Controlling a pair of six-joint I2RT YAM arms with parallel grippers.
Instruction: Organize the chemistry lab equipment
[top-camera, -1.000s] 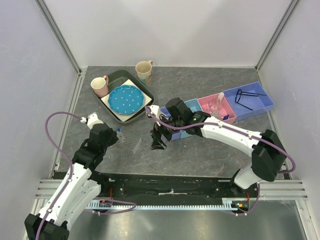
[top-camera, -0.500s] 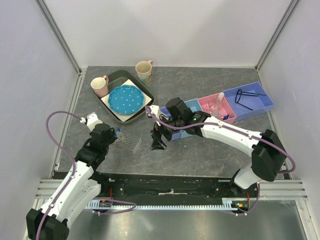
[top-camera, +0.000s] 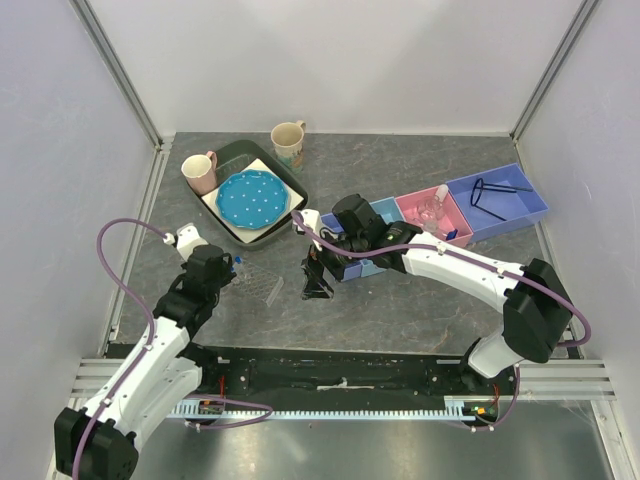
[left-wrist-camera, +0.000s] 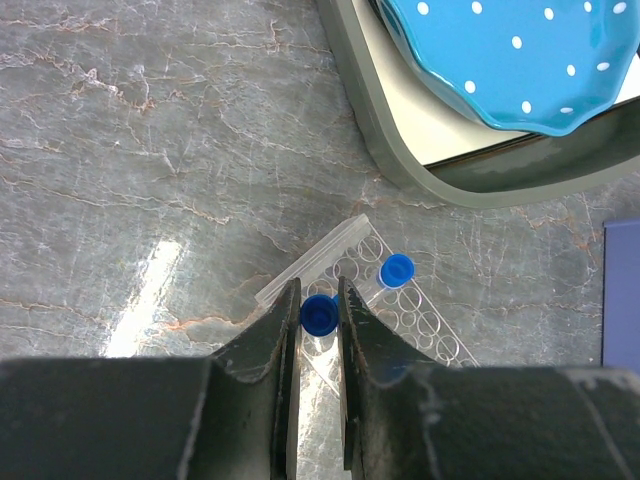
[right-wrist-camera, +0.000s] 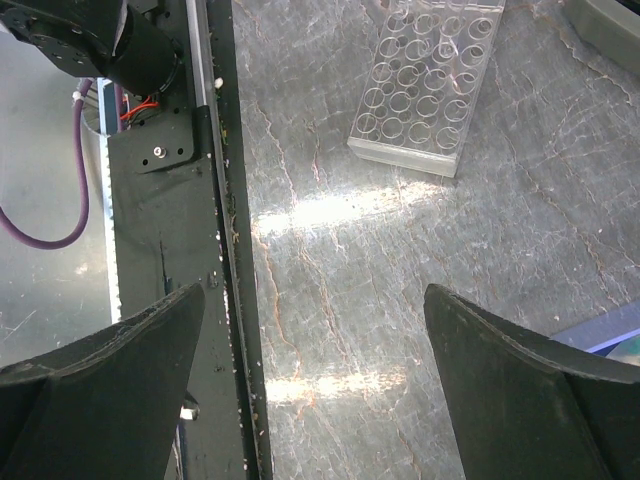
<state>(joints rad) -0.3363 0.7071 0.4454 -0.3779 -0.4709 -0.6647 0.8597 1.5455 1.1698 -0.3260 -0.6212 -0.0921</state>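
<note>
My left gripper (left-wrist-camera: 318, 300) is shut on a blue-capped clear tube (left-wrist-camera: 319, 313), held upright over the near corner of a clear tube rack (left-wrist-camera: 420, 325). A second blue-capped tube (left-wrist-camera: 397, 270) stands in that rack. In the top view the left gripper (top-camera: 232, 268) sits at the rack's (top-camera: 264, 284) left end. My right gripper (top-camera: 317, 280) hangs open just right of the rack with nothing in it. In the right wrist view the rack (right-wrist-camera: 425, 85) lies ahead of the wide-apart fingers (right-wrist-camera: 120, 350). A stoppered flask (top-camera: 437, 205) is in the pink tray (top-camera: 455, 229), and a black wire frame (top-camera: 497, 190) is in the blue tray (top-camera: 536, 206).
A dark tray (top-camera: 296, 192) at the back left holds the dotted blue plate (top-camera: 251, 198). Two mugs (top-camera: 199, 172) (top-camera: 288, 143) stand by it. A light blue bin (top-camera: 386, 209) lies under the right arm. The black rail (right-wrist-camera: 215, 200) marks the table's near edge.
The left arm has shifted slightly toward the rack with the tube still in its grip. The right arm has hardly moved.
</note>
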